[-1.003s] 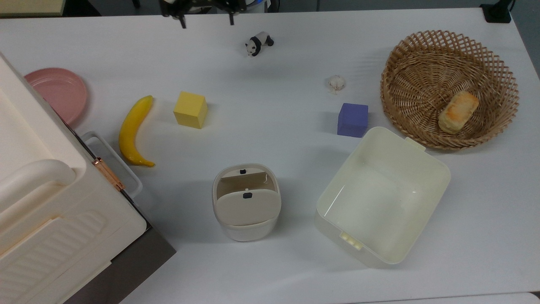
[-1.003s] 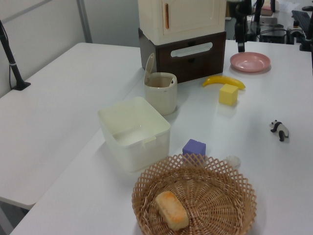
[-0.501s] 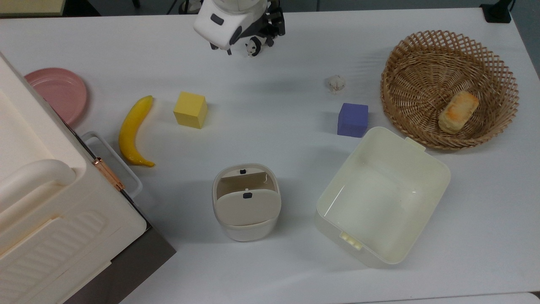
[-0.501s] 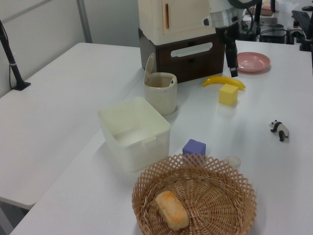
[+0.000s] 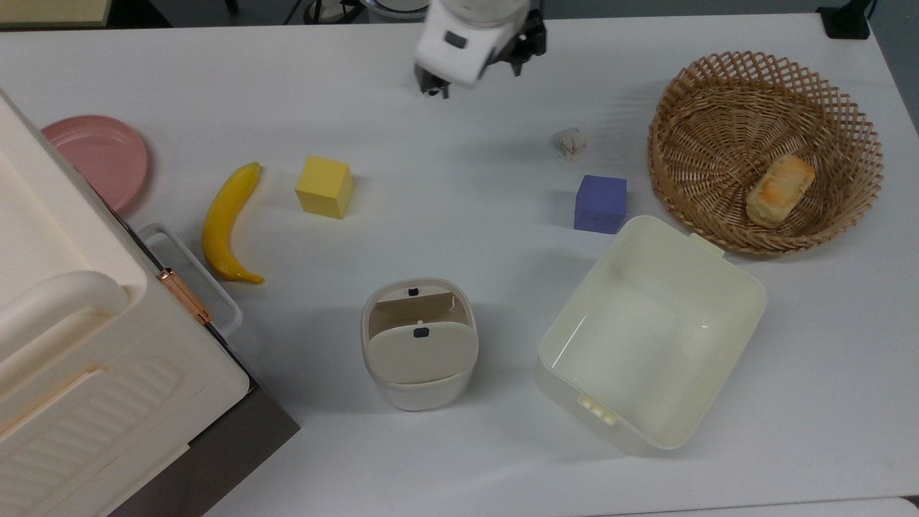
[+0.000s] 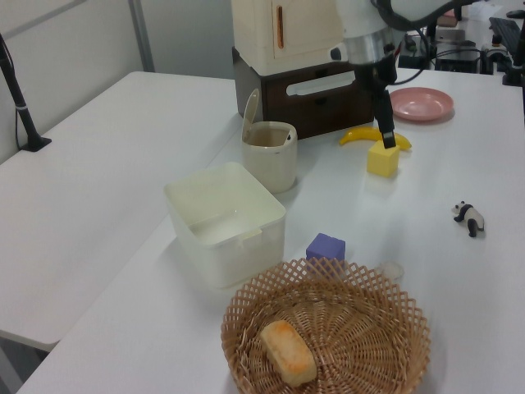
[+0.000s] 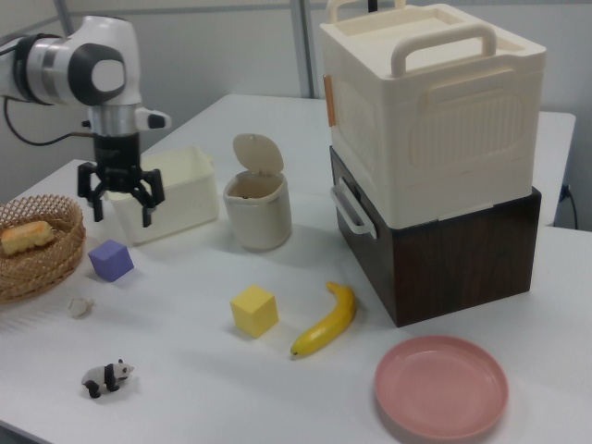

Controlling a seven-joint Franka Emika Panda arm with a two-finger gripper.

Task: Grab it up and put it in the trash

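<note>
The small off-white wrinkly lump [image 5: 571,142] lies on the white table between the panda figurine and the purple cube [image 5: 600,204]; I also see the lump [image 7: 80,306] near the basket in the right view. The trash [image 5: 420,343] is a rounded beige-and-white bin with its flap lid tipped open, standing toward the near middle of the table in the top view. My gripper [image 7: 119,213] hangs open above the table with nothing between its fingers. In the top view my gripper [image 5: 474,77] is to the left of the lump, apart from it, near the far edge.
A cream rectangular tub [image 5: 750,287] stands right of the trash, and a wicker basket [image 5: 847,108] with a bread roll stands at the top view's right. A yellow cube [image 5: 324,187], banana [image 5: 227,221], pink plate [image 5: 97,158], panda [image 7: 106,376] and stacked cabinet [image 7: 435,157] also stand here.
My gripper has come in from the far edge and moved toward the top view's right, closer to the lump; it now covers the panda in the top view. Nothing on the table has moved.
</note>
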